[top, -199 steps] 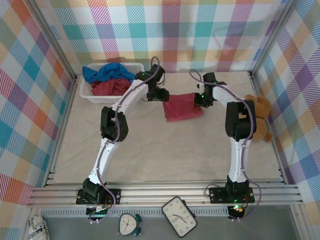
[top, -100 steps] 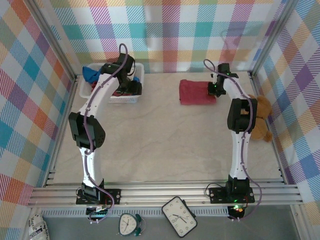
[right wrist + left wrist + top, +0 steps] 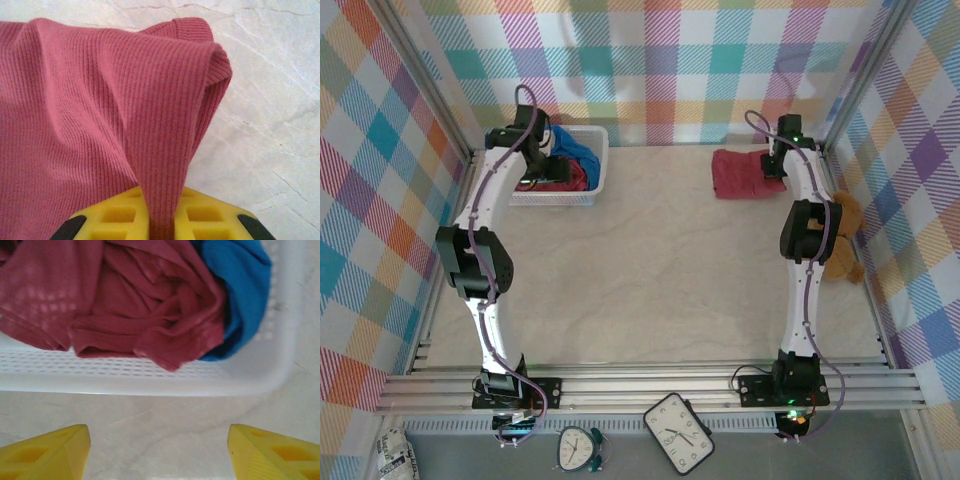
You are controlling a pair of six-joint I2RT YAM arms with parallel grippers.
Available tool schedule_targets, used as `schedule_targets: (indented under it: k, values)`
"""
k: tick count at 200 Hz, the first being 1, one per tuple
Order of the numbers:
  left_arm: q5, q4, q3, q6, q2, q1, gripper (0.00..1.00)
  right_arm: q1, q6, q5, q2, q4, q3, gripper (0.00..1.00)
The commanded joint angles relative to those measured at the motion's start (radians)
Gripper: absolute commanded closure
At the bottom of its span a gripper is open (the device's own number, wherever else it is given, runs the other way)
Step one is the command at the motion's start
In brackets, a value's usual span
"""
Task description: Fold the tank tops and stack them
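Left fingers (image 3: 55, 450) gape wide and empty beside the mesh basket (image 3: 150, 380) at 11 o'clock, where a crumpled red tank top (image 3: 125, 300) and a blue tank top (image 3: 240, 290) lie. Right fingers (image 3: 200, 215) pinch the folded red tank top (image 3: 100, 125) at 1 o'clock.

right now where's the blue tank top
In the top view the blue tank top lies in the white basket at the far left corner, at the basket's right end, beside the crumpled dark red top.
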Motion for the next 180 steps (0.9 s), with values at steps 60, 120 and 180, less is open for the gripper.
schedule_targets:
  k: [60,120,180]
  values:
    - [-0.016,0.079,0.208,-0.045,0.201,0.097,0.27,-0.025,0.029,-0.242,-0.205,0.044,-0.135,0.43]
    - [0.102,0.095,0.439,-0.06,0.433,0.103,0.27,0.015,0.231,-0.626,-0.581,0.392,-0.703,0.29]
    - [0.255,0.211,0.471,-0.065,0.554,0.099,0.27,0.18,0.318,-0.748,-0.829,0.522,-1.08,0.22]
